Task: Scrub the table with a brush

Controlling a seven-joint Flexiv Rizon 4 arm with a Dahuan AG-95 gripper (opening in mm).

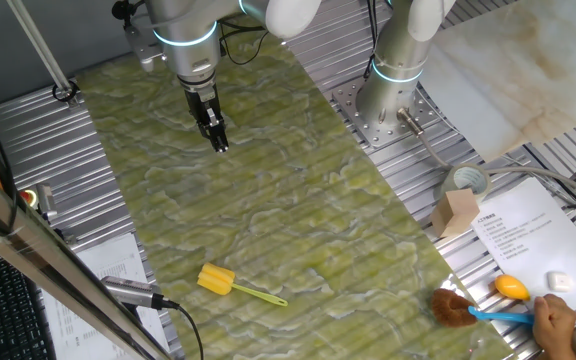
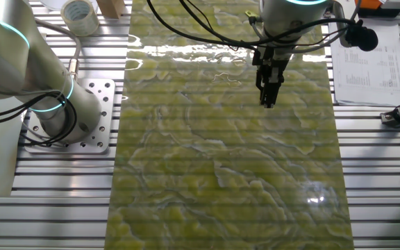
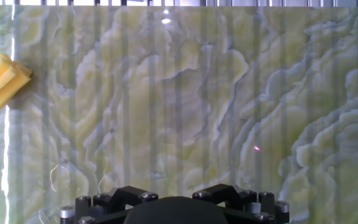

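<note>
The table [image 1: 268,190] is a long yellow-green marbled surface with fine ridges, also seen in the other fixed view [image 2: 221,167] and filling the hand view [image 3: 179,93]. The brush [image 1: 218,280] lies flat on it near the front, yellow blocky head to the left, thin handle pointing right. Only its head [image 3: 2,79] shows at the left edge of the hand view. My gripper [image 1: 219,143] hangs above the far part of the table, well away from the brush, pointing down [image 2: 267,101]. Its fingers look pressed together, nothing between them.
A second arm's base [image 1: 393,90] stands on ribbed metal right of the table. At the front right a person's hand [image 1: 558,320] holds a brown-bristled blue-handled brush [image 1: 458,308], beside papers [image 1: 528,240], a tape roll [image 1: 465,180] and a wooden block [image 1: 455,212].
</note>
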